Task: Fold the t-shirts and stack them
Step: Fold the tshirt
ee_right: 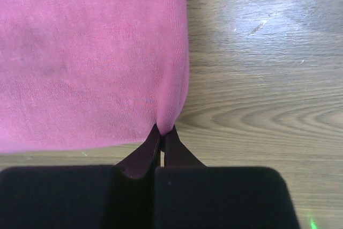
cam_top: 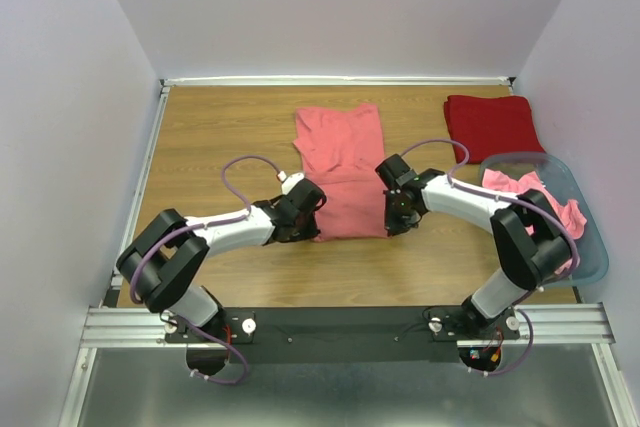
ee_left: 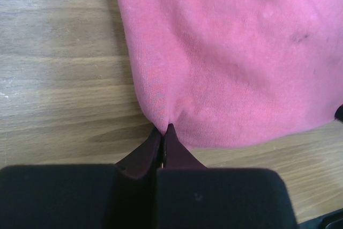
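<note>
A salmon-pink t-shirt (cam_top: 343, 167) lies partly folded in the middle of the table. My left gripper (cam_top: 307, 209) is shut on the near left corner of this pink t-shirt (ee_left: 236, 52), its jaws pinching the hem. My right gripper (cam_top: 392, 209) is shut on the near right corner of the same shirt (ee_right: 86, 52). A deep red t-shirt (cam_top: 492, 125) lies folded at the back right. Another pink t-shirt (cam_top: 530, 192) lies crumpled in the basket.
An oval grey-blue plastic basket (cam_top: 590, 247) stands at the right edge of the table. Bare wood (cam_top: 215, 137) lies left of the shirt. White walls close in the back and sides.
</note>
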`<state>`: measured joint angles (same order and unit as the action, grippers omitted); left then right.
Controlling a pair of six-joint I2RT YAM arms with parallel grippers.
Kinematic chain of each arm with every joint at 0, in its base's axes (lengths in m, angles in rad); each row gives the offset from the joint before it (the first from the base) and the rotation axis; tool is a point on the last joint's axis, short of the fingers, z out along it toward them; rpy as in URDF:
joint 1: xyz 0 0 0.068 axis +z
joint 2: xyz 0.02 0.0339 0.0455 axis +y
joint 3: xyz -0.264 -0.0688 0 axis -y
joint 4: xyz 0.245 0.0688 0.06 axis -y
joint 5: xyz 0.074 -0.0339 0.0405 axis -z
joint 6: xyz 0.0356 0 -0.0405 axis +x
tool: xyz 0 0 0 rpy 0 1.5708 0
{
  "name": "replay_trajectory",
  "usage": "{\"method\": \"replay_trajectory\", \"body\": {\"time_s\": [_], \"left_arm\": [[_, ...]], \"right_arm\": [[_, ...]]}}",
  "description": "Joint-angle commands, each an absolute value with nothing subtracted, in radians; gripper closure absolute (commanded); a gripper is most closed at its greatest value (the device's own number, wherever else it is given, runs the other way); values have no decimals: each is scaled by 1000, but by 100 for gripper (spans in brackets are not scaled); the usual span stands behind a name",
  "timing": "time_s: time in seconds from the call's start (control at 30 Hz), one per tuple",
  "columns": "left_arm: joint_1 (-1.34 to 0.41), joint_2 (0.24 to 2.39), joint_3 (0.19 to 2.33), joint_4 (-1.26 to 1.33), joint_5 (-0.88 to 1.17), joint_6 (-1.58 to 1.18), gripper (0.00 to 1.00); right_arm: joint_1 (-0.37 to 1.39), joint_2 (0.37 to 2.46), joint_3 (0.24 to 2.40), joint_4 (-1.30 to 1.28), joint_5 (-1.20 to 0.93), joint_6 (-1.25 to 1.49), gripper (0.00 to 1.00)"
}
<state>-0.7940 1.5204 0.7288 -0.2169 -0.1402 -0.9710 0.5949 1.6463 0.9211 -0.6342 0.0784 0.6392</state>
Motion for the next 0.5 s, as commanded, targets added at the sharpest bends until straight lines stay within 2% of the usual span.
{"method": "replay_trajectory", "body": {"time_s": [0.0, 0.13, 0.3, 0.47], "left_arm": [[-819, 1491, 687, -474, -60, -893, 100], [-886, 1260, 632, -580, 52, -925, 100], [-1044, 1077, 592, -710, 193, -1041, 100], [-1117, 936, 609, -802, 256, -1127, 100]], "right_arm": [[624, 1659, 801, -779, 101, 626, 99], [664, 1507, 784, -1012, 65, 621, 99], [693, 1306, 831, -1228, 17, 632, 99], [698, 1264, 926, -1390, -38, 597, 99]]}}
